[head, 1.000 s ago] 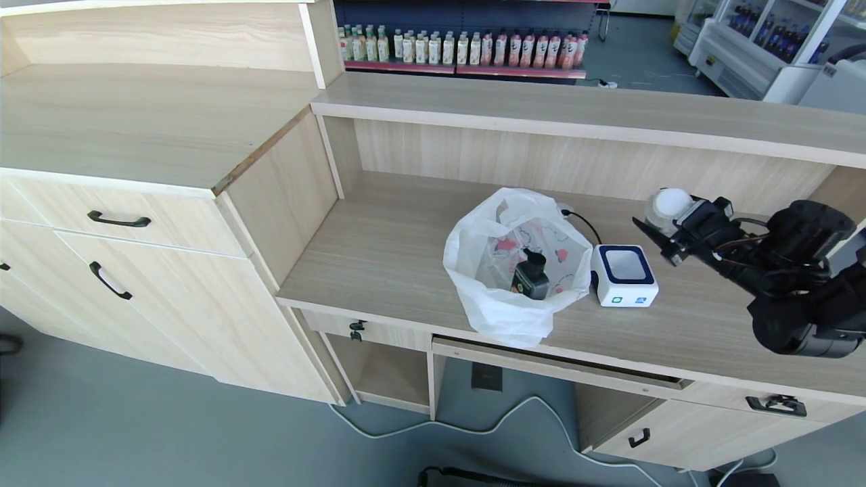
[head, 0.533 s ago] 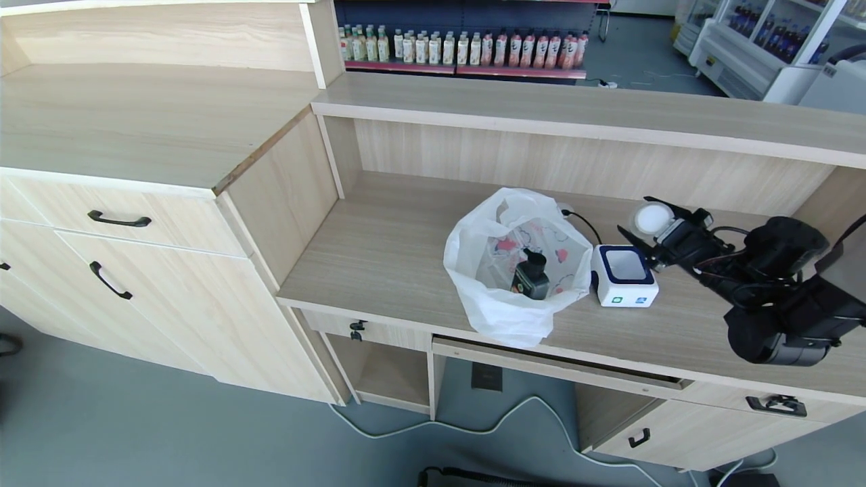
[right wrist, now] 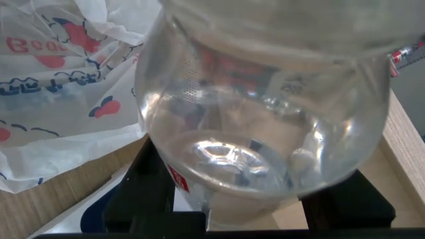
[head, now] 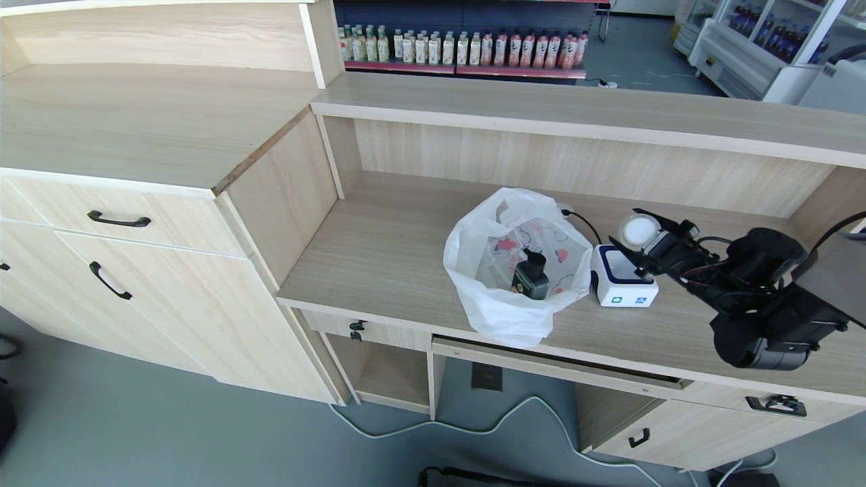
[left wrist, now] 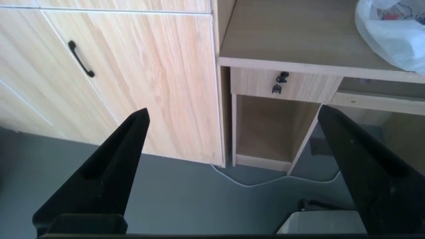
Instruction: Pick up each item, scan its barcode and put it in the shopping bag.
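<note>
Checkout worktop [head: 392,250] across the middle of the head view. The white shopping bag [head: 473,270] stands open at centre, and the right arm enters from the right edge. Its right tool [head: 624,226] pinches a clear container [head: 637,231] with a white cap, held just above the far right corner of the scanner [head: 619,284], which sits just right of the bag. A dark bottle [head: 531,277] already stands inside the bag. The left tool [left wrist: 232,113] hangs spread and empty over the floor, before the cabinet front. The step in hand is judged to be the scan: the container has reached the scanner but not the bag. The next move probably calls for turning its label toward the scanner window, then carrying it left over the bag's mouth. No barcode can be made out. In the right wrist view the container [right wrist: 265,119] hides most of the scanner top and the tool's grip, and its print is too blurred to read.
</note>
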Controlling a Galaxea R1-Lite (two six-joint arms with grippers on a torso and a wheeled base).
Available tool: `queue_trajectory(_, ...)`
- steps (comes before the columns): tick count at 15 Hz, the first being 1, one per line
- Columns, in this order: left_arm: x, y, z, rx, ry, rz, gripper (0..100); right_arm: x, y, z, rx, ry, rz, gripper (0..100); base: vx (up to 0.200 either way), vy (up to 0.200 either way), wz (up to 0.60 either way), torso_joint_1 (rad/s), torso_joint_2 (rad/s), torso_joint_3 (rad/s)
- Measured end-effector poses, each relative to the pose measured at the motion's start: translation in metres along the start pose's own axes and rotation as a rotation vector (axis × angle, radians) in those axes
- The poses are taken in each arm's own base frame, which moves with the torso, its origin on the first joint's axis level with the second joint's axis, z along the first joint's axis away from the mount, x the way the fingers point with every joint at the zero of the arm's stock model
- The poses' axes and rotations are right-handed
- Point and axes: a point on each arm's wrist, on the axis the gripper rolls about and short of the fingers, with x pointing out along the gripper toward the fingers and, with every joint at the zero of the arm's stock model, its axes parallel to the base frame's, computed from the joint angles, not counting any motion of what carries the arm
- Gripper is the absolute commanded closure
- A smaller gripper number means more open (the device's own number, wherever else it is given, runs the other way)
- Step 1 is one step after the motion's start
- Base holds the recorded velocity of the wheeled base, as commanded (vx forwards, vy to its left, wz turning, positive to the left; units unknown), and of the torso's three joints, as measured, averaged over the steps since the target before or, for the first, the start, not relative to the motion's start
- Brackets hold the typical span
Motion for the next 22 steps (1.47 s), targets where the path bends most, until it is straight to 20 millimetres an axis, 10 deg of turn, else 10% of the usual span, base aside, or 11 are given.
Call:
queue_trajectory(17, 0.000, 0.000, 0.000, 0.000, 0.000, 0.000, 0, 0.019, 0.026, -0.010, 0.010, -0.032, 0.019, 100, 0.000, 0.000, 0.00, 0.000, 0.00, 0.000)
queue_trajectory(22, 0.000, 0.000, 0.000, 0.000, 0.000, 0.000, 0, 0.019, 0.006, 0.006, 0.073, -0.051, -0.006, 100, 0.000, 0.000, 0.00, 0.000, 0.00, 0.000)
